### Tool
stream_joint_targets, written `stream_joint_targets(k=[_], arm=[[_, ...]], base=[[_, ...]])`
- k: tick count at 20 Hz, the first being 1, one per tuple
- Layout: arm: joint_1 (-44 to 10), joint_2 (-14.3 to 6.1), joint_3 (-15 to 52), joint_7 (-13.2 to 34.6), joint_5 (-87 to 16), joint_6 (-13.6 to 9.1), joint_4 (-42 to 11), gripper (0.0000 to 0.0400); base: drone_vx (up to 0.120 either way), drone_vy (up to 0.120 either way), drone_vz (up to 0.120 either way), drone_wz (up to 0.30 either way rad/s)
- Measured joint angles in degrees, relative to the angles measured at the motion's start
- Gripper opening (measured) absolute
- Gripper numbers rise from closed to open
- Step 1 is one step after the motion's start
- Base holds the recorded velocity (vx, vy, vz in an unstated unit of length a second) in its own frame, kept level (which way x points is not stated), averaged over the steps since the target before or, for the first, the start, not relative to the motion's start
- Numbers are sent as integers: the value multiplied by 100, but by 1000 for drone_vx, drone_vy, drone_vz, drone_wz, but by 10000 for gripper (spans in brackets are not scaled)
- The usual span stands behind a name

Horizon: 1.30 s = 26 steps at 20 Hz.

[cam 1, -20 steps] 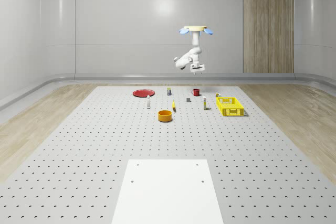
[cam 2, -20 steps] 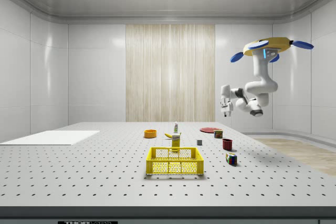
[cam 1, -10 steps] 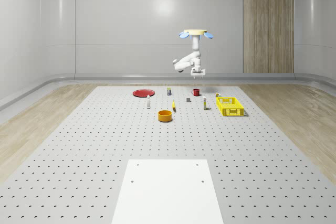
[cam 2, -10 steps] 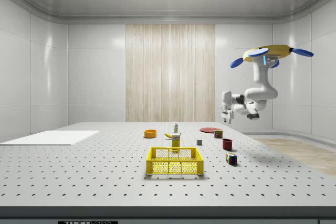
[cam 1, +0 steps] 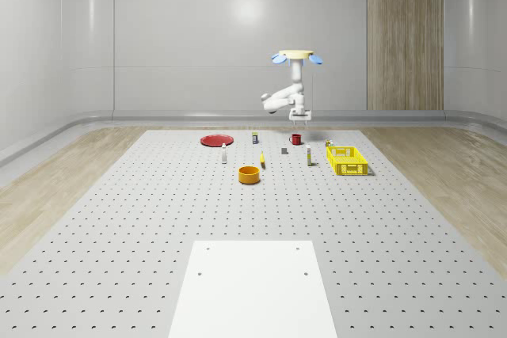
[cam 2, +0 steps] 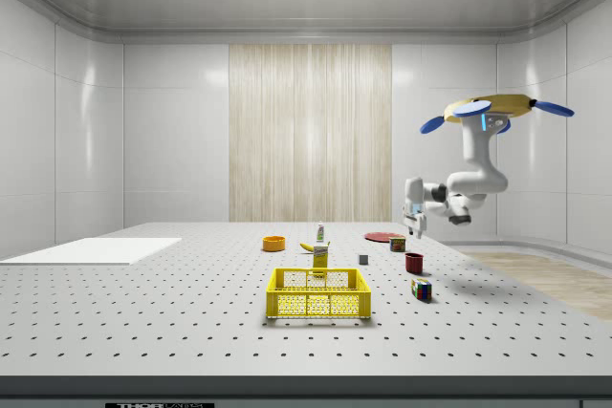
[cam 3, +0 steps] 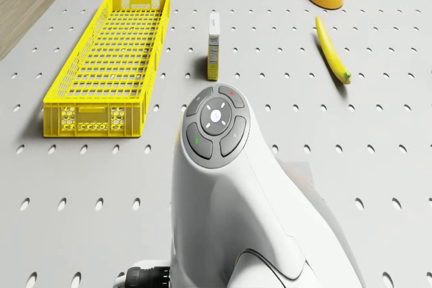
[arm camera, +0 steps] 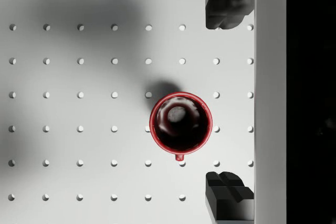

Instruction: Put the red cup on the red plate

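The red cup [cam 1: 295, 139] stands upright on the perforated table, near its far edge. The red plate [cam 1: 215, 140] lies flat well off toward the whole-scene view's left. The drone [cam 1: 297, 56] hovers above the cup, its white arm bent downward. My gripper [cam 1: 299, 119] hangs a short way above the cup [cam 2: 414, 263], apart from it, as the side view shows with the gripper [cam 2: 416, 226]. In the wrist view the cup [arm camera: 180, 122] is seen from above with its handle, just beside the gap of the open gripper [arm camera: 228, 99]. Nothing is between the fingers [arm camera: 228, 195].
A yellow basket [cam 1: 347, 161], an orange bowl [cam 1: 249, 174], a banana [cam 3: 332, 50] and a small box [cam 3: 214, 55] lie nearer the table's middle. A coloured cube [cam 2: 421, 289] and a can [cam 2: 397, 244] sit close to the cup. The table's edge [arm camera: 270, 98] runs just beyond the cup.
The drone has sunk lower and the arm has brought the gripper down closer to the red cup. The cup and plate have not moved.
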Motion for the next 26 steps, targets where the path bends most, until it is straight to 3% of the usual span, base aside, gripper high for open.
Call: stream_joint_targets(k=[19, 26], arm=[[-188, -531, 169, 175, 275, 477, 37, 400], [-226, -724, 133, 208, 286, 680, 59, 400]], base=[[0, 0, -120, 0], [0, 0, -6, 0]])
